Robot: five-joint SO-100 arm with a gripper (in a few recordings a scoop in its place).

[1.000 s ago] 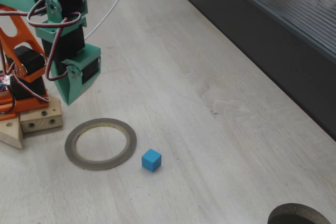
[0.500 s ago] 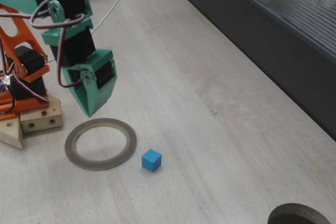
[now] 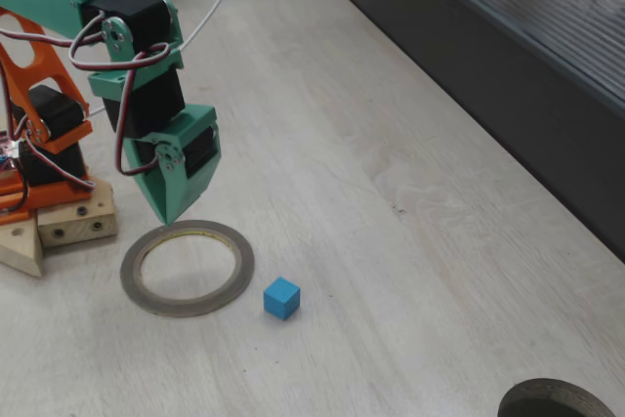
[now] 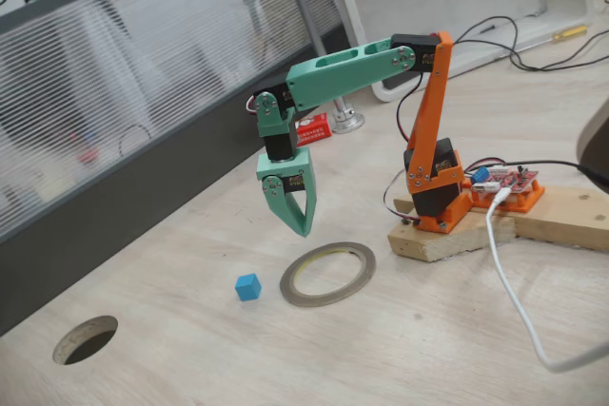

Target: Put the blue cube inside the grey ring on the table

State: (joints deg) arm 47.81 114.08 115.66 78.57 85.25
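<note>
Shifted since a second ago, the green plastic end effector [image 3: 171, 214] hangs pressed together over the thin flat grey ring's [image 3: 187, 268] far rim; the matte blue cube [image 3: 281, 298] sits just outside on the pale wood-grain counter [image 3: 410, 271].

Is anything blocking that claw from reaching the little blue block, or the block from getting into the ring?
Nothing visible does: only the flat ring and bare table lie between the gripper and the blue cube, which sits just outside the grey ring.
</note>
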